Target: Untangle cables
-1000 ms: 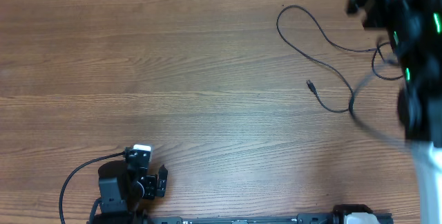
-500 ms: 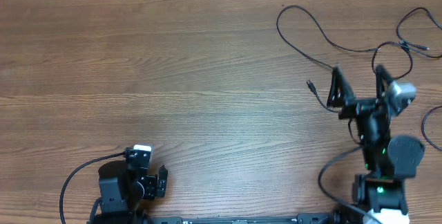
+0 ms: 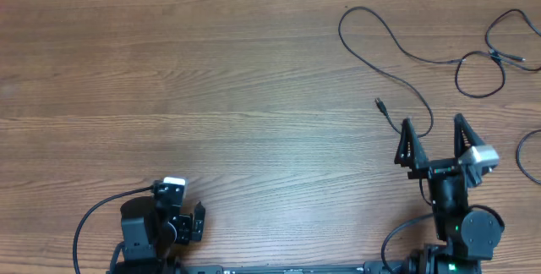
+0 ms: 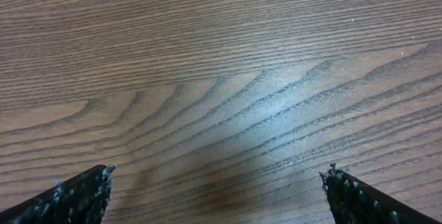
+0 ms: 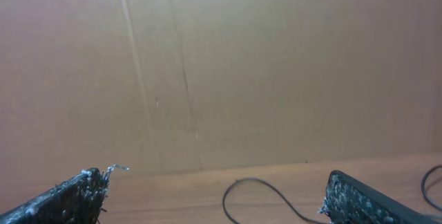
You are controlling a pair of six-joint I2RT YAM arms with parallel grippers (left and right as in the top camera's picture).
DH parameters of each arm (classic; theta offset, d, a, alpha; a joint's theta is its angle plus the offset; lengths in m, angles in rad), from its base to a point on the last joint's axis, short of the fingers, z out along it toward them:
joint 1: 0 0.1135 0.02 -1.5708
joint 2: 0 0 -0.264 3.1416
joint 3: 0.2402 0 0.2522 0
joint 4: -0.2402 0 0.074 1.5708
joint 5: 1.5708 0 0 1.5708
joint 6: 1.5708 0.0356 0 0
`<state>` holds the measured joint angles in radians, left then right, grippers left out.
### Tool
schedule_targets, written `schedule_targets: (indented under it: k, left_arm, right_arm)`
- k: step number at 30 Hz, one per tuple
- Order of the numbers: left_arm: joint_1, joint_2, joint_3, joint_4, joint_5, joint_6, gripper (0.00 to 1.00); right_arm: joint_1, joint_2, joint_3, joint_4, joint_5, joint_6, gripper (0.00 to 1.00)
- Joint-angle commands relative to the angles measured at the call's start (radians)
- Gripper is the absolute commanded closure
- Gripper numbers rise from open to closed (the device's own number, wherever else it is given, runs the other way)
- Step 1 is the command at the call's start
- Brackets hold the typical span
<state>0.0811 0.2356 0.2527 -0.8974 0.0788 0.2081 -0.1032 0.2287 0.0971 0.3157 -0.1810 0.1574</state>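
lying loose across the far right part of the table, the thin black cables (image 3: 341, 27) sprawl in open curves, not in a tight coil. one long cord makes a wide loop and ends in a small dark plug (image 3: 378, 101) that points toward the table's middle. its other run heads right, where it seems to meet a smaller loop (image 3: 475, 95) and another cord near the far right corner. that meeting place looks like the only real crossing left, though the strands are too thin to tell which lies on top. a further curve (image 3: 525, 151) shows at the right edge, well apart from the plug.

the right gripper (image 3: 432, 122) sits just near of the long cord's lowest bend, its two black fingers (image 3: 406, 139) spread wide and holding nothing. it is placed there, i judge, because that bend and the plug are the closest parts to reach. its wrist camera is tilted up, so it shows mostly a plain cardboard-brown wall (image 5: 276, 58) with one cable arc low between the fingertips.

the left gripper (image 4: 215, 175) is parked at the near left, well apart from every cord, its fingers also spread over bare brown wood-grain table (image 3: 211, 96). it likely waits there because nothing lies on its side to work on.
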Motion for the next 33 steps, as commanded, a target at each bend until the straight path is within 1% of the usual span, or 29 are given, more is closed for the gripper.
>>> schedule_targets:
  k: [1, 9, 19, 27, 32, 33]
  left_arm:
    - [0.004, -0.009, -0.003, 0.002, 0.007, -0.014, 0.0]
    - [0.004, -0.009, -0.003, 0.002, 0.007, -0.014, 0.0]
    - [0.004, -0.009, -0.003, 0.002, 0.007, -0.014, 0.0]
    - [0.004, -0.009, -0.003, 0.002, 0.007, -0.014, 0.0]
    - [0.004, -0.009, -0.003, 0.002, 0.007, -0.014, 0.0]
    - [0.004, -0.009, -0.003, 0.002, 0.007, -0.014, 0.0]
  right_arm:
    - [-0.004, -0.072, -0.041, -0.023, 0.007, 0.006, 0.0]
    - [-0.004, -0.168, -0.064, -0.082, 0.008, 0.002, 0.0]
    - [-0.004, -0.227, -0.064, -0.151, 0.026, -0.009, 0.0]
    - [-0.004, -0.227, -0.066, -0.213, 0.057, -0.009, 0.0]
    - [-0.004, -0.227, -0.09, -0.222, 0.07, -0.009, 0.0]
    - [-0.004, -0.227, -0.089, -0.249, 0.076, -0.008, 0.0]
